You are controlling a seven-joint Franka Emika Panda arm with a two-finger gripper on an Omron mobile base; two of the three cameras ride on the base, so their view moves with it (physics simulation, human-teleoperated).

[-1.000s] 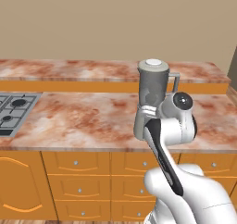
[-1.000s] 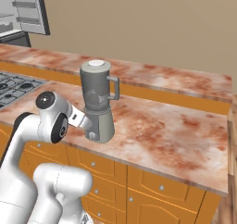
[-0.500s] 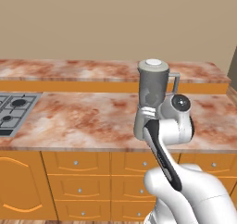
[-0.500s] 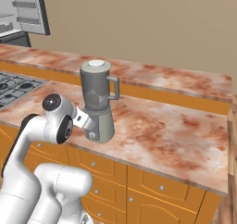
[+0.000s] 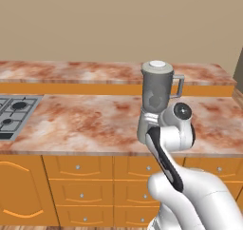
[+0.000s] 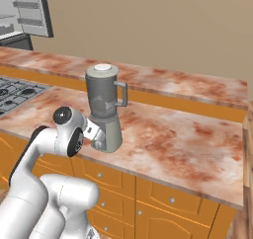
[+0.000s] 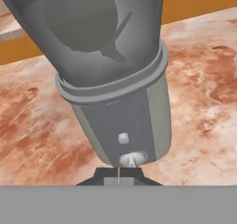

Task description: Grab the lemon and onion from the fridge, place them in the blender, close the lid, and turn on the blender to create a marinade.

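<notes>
At the left edge of the left base view sits a dark gas hob (image 5: 12,116) set into the mottled reddish marble counter (image 5: 85,124). Right of centre stands the blender (image 5: 155,92), a translucent grey jar capped by the pale round lid (image 5: 157,64). The gripper (image 7: 119,171), fingers closed together, meets the base's small front knob (image 7: 131,159).

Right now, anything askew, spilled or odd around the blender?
Nothing spilled or tipped. The blender stands upright on the counter with the lid seated. The shut hand sits at its base knob. Fridge door hangs open behind.
</notes>
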